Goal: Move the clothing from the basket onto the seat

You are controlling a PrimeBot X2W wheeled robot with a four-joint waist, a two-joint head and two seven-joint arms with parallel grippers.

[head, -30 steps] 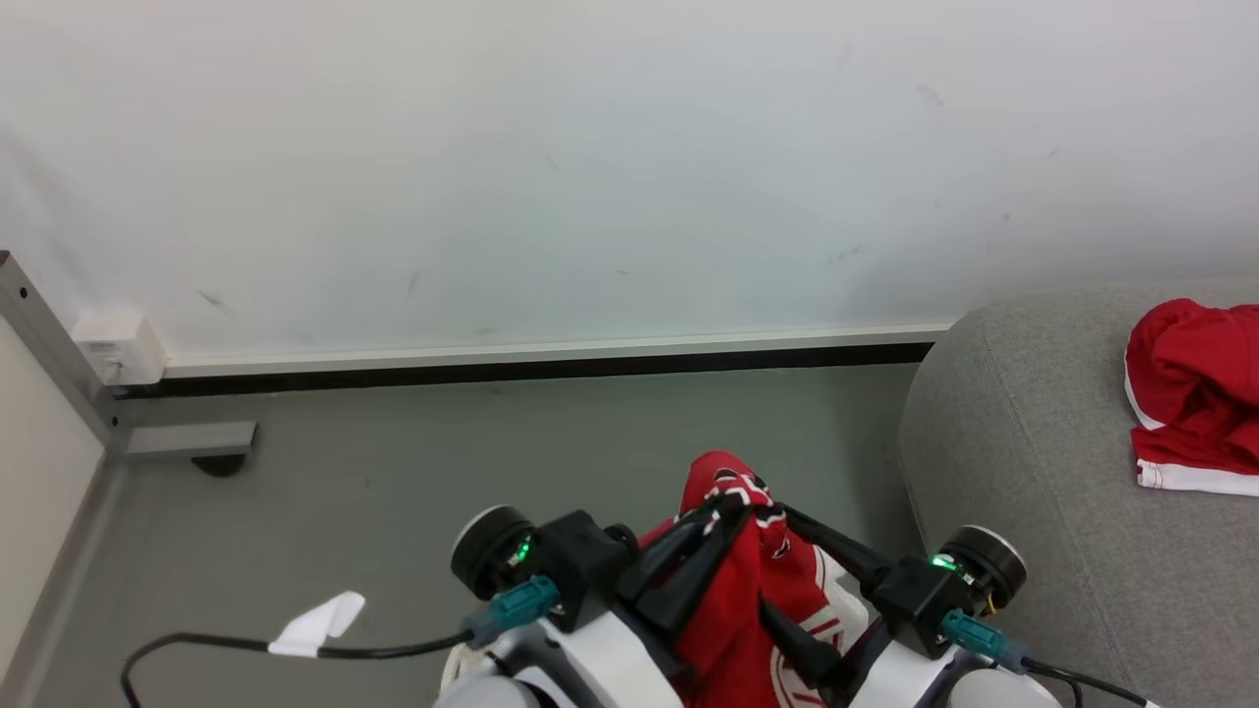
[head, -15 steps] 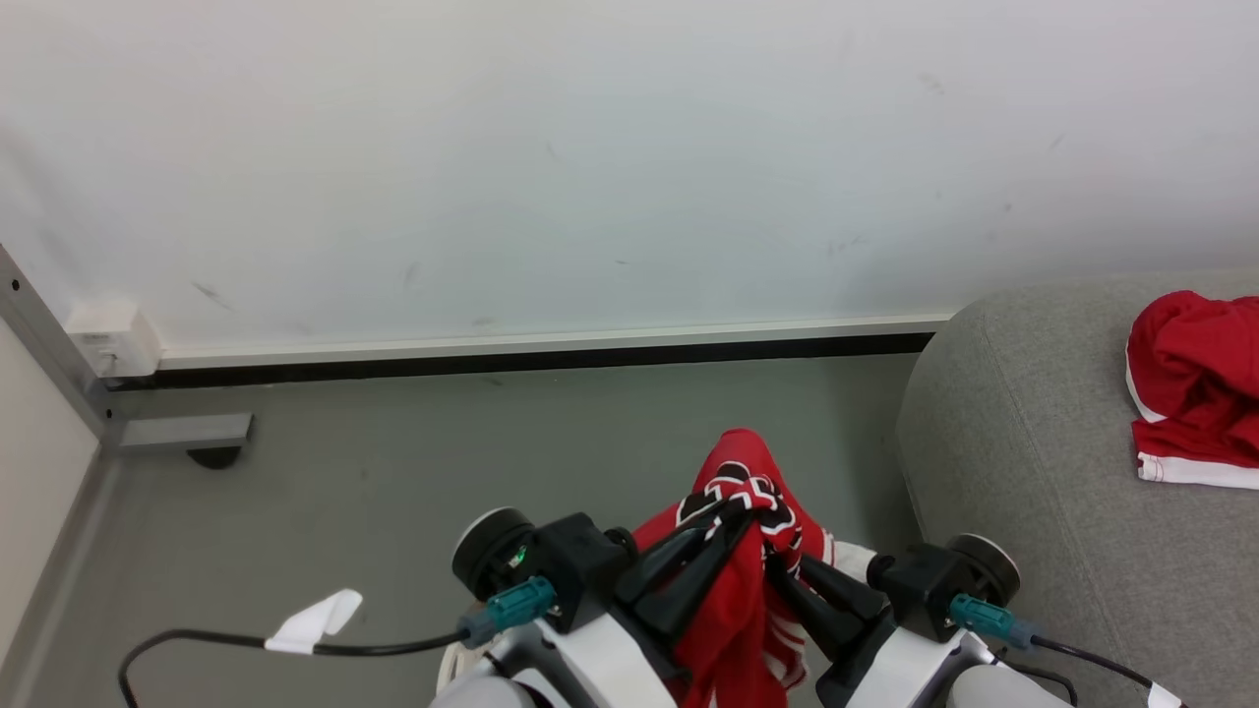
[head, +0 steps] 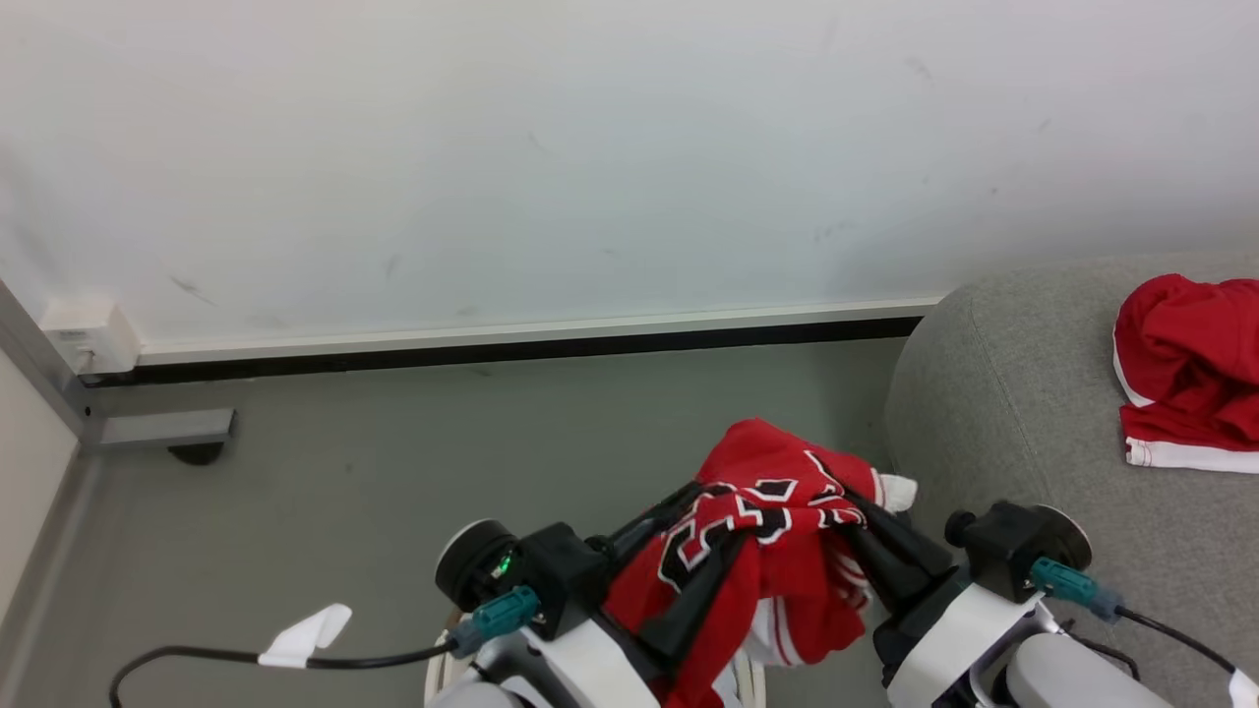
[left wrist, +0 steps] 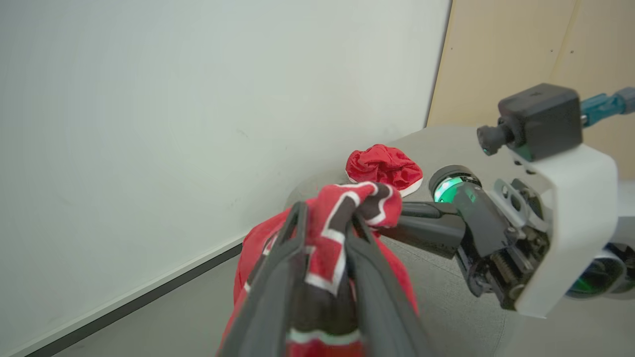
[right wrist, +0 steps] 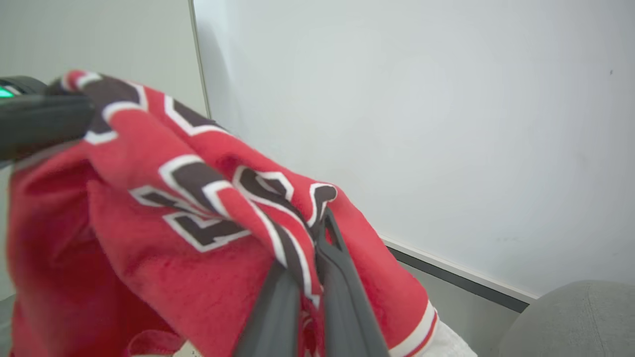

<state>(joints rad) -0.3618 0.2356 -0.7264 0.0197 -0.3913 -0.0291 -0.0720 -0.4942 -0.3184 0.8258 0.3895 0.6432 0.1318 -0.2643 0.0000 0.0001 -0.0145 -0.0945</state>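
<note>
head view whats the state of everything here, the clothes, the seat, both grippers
jersey: held in the air, bunched, stretched between both grippers
left gripper: opening, letting go of the jersey
right gripper: shut on the jersey
red garment: crumpled, lying on the seat
seat: bears the red garment; jersey not yet on it

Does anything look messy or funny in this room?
A little. One red garment lies crumpled in a heap on the grey seat, not flat. The jersey hangs bunched between the left gripper and right gripper, the right one shut on it, the left one opening. The wall has faint scuffs.
</note>
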